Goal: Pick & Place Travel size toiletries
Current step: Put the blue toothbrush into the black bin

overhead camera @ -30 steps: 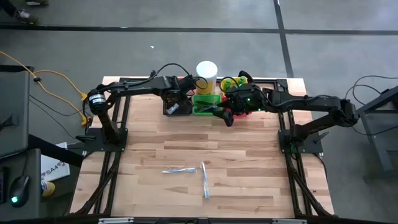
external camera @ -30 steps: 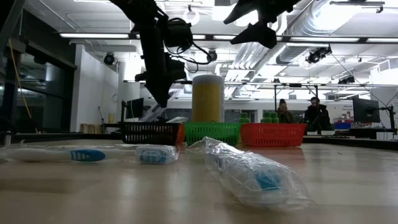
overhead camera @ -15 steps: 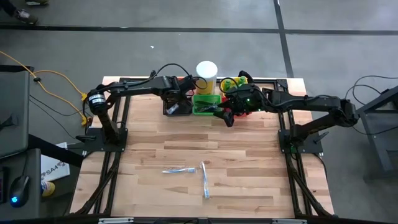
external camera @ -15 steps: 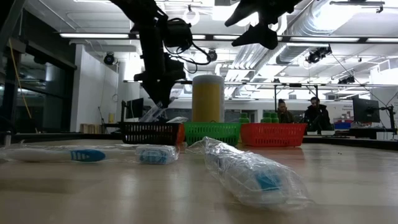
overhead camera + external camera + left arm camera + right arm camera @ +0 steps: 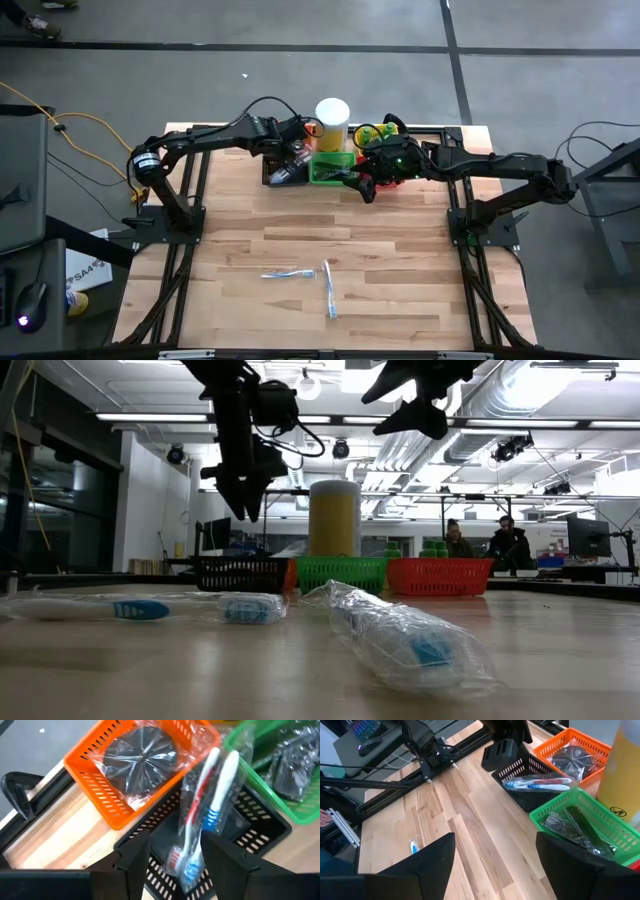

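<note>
Nearest on the wooden surface [image 5: 300, 230], two clear-wrapped white-and-blue toothbrushes [image 5: 288, 273] and [image 5: 329, 288] are left lying close together, not yet picked. Farther back, a row of small mesh baskets is seen at the far edge. A wrapped pair of red and blue toothbrushes [image 5: 205, 827] is now lying in the black mesh basket [image 5: 250, 832], released since a second ago. The left end effector [image 5: 172, 852] is held above it with its fingers parted and empty, and has been raised. That placement is judged complete. The right end effector [image 5: 495, 865] is kept wide open and empty above the green mesh basket [image 5: 580, 827], unchanged.
</note>
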You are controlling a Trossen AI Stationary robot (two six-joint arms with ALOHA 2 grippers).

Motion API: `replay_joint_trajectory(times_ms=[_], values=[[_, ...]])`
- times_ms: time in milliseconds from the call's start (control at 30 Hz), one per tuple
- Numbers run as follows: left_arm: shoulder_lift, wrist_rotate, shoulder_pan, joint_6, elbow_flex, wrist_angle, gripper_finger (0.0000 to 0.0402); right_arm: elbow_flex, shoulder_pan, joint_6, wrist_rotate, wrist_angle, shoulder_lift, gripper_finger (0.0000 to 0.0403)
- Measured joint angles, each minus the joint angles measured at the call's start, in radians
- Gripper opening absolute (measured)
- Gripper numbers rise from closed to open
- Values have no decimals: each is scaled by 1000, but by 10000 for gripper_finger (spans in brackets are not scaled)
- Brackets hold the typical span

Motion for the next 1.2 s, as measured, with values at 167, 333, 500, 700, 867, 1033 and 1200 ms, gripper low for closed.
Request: replay_joint_trajectory(times_ms=[167, 333, 500, 700, 867, 1033, 1200], values=[[-53, 13, -18, -34, 0, -38, 175, 0, 0, 41, -1, -12, 0, 271], [-129, -18, -61, -57, 0, -79, 175, 0, 3, 83, -3, -35, 0, 271], [-212, -20, -129, -67, -23, -78, 175, 0, 23, 134, -1, -40, 0, 271], [-310, 4, -227, -72, -98, -81, 175, 0, 72, 193, -1, -48, 0, 271], [-375, 89, -345, -82, -169, -115, 175, 0, 123, 250, 35, -55, 0, 271], [-389, 100, -477, -98, -223, -163, 175, 0, 178, 291, 127, -56, 0, 271], [-388, 100, -593, -107, -290, -135, 175, 0, 223, 317, 194, -58, 0, 271]])
